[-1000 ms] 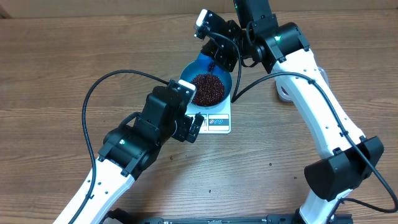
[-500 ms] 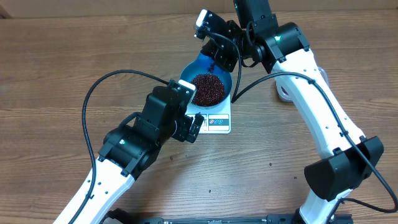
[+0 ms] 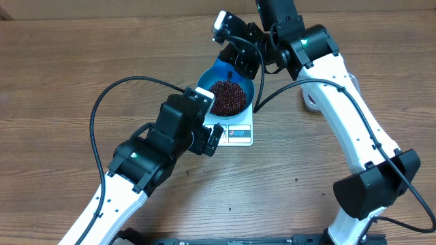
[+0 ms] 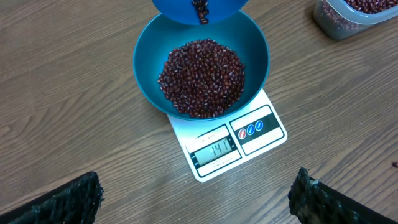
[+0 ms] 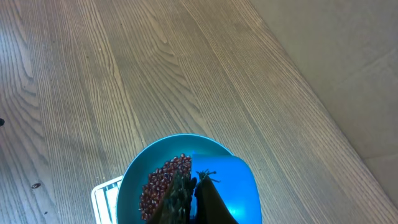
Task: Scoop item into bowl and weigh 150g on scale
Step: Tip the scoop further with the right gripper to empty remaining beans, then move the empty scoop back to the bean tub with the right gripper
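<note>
Overhead: scale [image 3: 240,133] mostly under bowl [image 3: 246,87] and left arm [image 3: 180,129], display covered. Scoop [image 3: 220,66] partly hidden beneath right gripper [image 3: 235,68], upper centre.

Left wrist: scoop cut by top edge, handle unseen. Tub [image 4: 348,18] cropped at upper right corner. Left gripper [image 4: 196,186] fingers cut by bottom edge. Scale's far part under bowl. Print above display too small to read.

Right wrist: bowl cut by bottom edge. Only scale corner shows, lower left. Right gripper fingers dark, blurred, cropped at bottom.

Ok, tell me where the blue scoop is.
Top centre of the left wrist view: the blue scoop hangs over the far rim of the bowl on the scale, held by the right hand.
</note>
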